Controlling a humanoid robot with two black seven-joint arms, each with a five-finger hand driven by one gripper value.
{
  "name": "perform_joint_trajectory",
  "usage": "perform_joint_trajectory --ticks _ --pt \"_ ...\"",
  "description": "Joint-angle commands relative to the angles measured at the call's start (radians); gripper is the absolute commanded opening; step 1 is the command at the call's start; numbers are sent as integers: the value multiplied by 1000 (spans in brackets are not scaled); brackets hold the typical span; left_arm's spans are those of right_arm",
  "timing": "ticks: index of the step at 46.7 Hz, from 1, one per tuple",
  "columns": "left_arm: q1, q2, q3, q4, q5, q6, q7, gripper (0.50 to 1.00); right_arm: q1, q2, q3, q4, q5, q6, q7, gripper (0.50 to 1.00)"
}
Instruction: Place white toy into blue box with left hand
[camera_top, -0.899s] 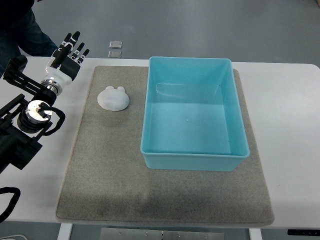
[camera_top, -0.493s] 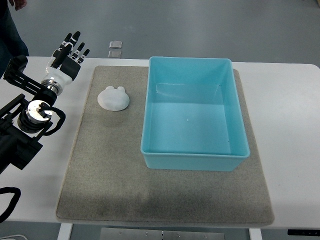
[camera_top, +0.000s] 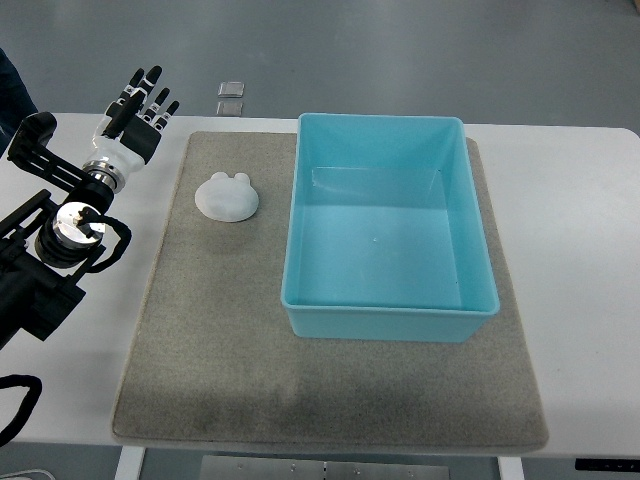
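The blue box (camera_top: 388, 240) sits empty on the grey mat (camera_top: 220, 360). Just left of the box lies the white toy (camera_top: 226, 195). Farther left, the left robot hand (camera_top: 135, 110) hovers over the worktop (camera_top: 580, 220), fingers spread, holding nothing.

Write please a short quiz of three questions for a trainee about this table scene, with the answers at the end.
1. True or false: the white toy already lies inside the blue box.
2. Which hand is in view, and how are its fingers?
3. On what do the toy and the box both rest: (a) the bare table, (b) the grey mat, (c) a tray?

Key
1. False. The toy lies on the mat, left of the box and apart from it; the box is empty.
2. The left hand, at the picture's upper left, fingers spread and holding nothing, not touching the toy.
3. (b).
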Motion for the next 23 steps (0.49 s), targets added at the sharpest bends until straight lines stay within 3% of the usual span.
perform_joint_trajectory --ticks 1,9,23 --pt "-2 1 0 17 -3 -4 0 996 0 0 0 0 0 0 0 936" --pt "-28 5 12 48 2 -38 0 996 0 0 0 0 0 -1 0 936" --pt "-34 9 15 99 3 -184 0 996 0 0 0 0 0 -1 0 936"
